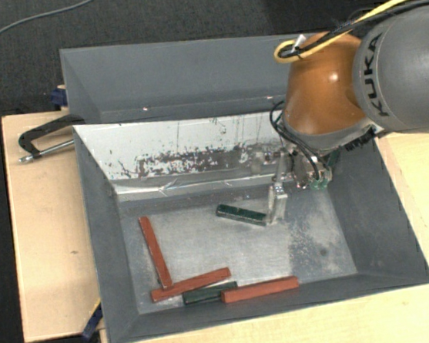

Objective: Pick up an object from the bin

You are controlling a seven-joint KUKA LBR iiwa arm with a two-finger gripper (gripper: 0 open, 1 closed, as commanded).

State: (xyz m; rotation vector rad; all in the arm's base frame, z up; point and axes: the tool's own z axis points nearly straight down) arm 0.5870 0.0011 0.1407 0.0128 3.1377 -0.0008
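Dark green and flat, the small bar (241, 214) lies alone mid-floor in the grey bin (368, 218), just left of the gripper (278, 202) and well apart from 3 red bars (191, 284) and 1 more dark bar (209, 294) by the left and near walls. To take it cleanly, I judge the gripper should centre over the bar, straddle its narrow width and descend straight. The orange cover (324, 87) hides the wrist; whether the gripper is wide or narrow, or touches the bar, I cannot tell.

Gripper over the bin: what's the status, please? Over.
Gripper down beside right end of dark green bar. Bar lying flat on bin floor. Red bars along left and front walls, nothing in the way.
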